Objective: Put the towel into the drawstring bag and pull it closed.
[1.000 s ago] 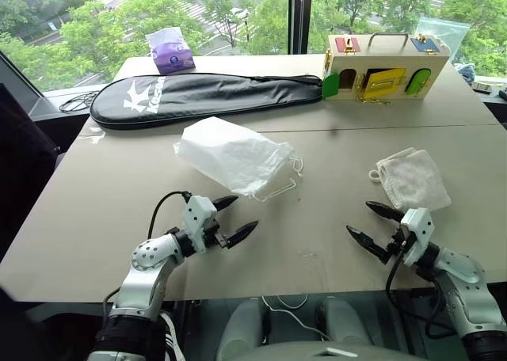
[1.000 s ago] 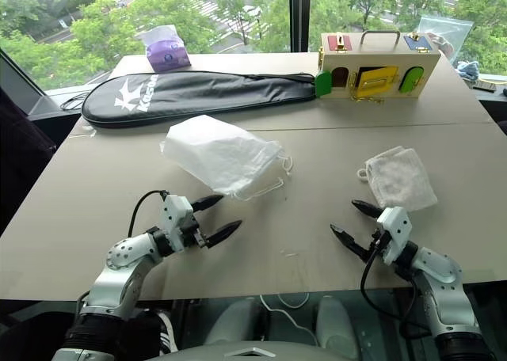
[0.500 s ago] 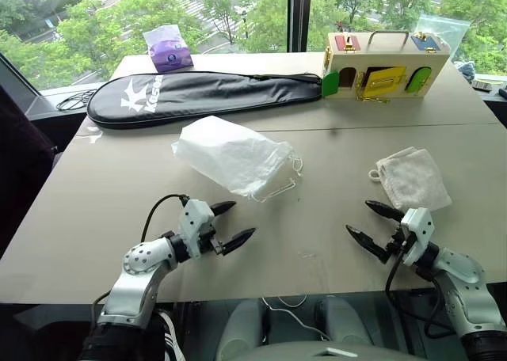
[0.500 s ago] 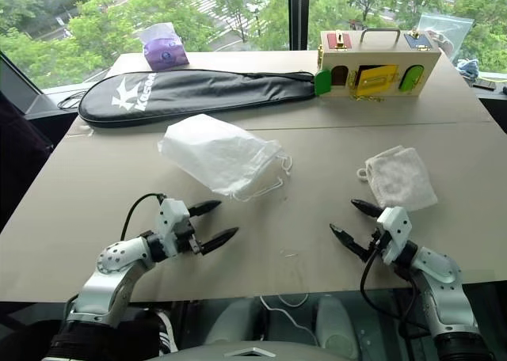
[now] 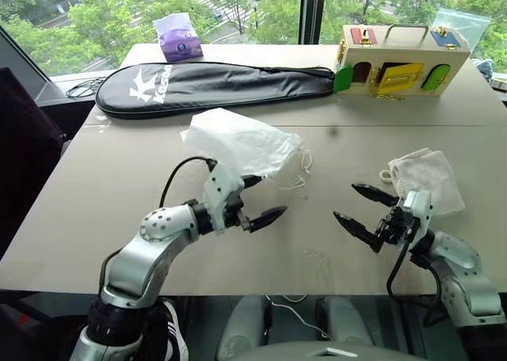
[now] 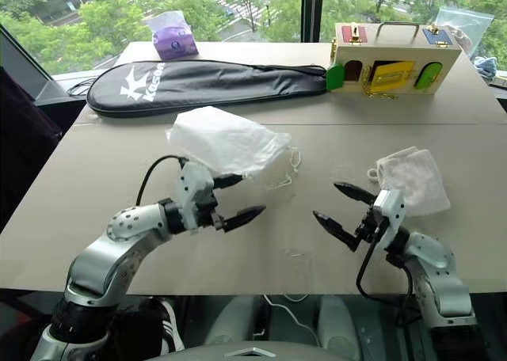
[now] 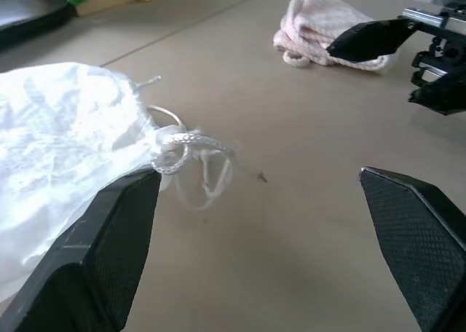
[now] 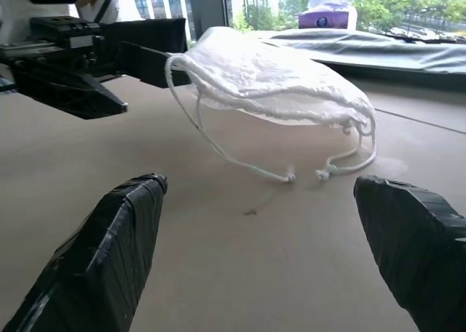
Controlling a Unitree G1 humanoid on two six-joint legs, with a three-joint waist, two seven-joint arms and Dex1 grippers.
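Note:
The white crinkly drawstring bag [image 5: 242, 142] lies mid-table, its mouth and thin cords [image 7: 191, 151] turned toward the towel. The towel [image 5: 428, 179], a folded off-white cloth, lies to the right of it on the table. My left gripper [image 5: 269, 196] is open just in front of the bag's mouth, one finger [image 7: 98, 255] close beside the cords; I cannot tell whether it touches them. My right gripper [image 5: 345, 202] is open and empty, just left of the towel, pointing toward the left gripper. The right wrist view shows the bag [image 8: 269, 77] and its cord loop.
A long black racket case [image 5: 214, 84] lies across the back of the table. A wooden latch box [image 5: 400, 60] stands at the back right, a purple tissue pack [image 5: 181, 38] at the back left. A black cable [image 5: 83, 88] lies at the left edge.
Both arms have risen and come inward. The left gripper has moved up to the bag's mouth, and the right has lifted beside the towel. Bag and towel lie as before.

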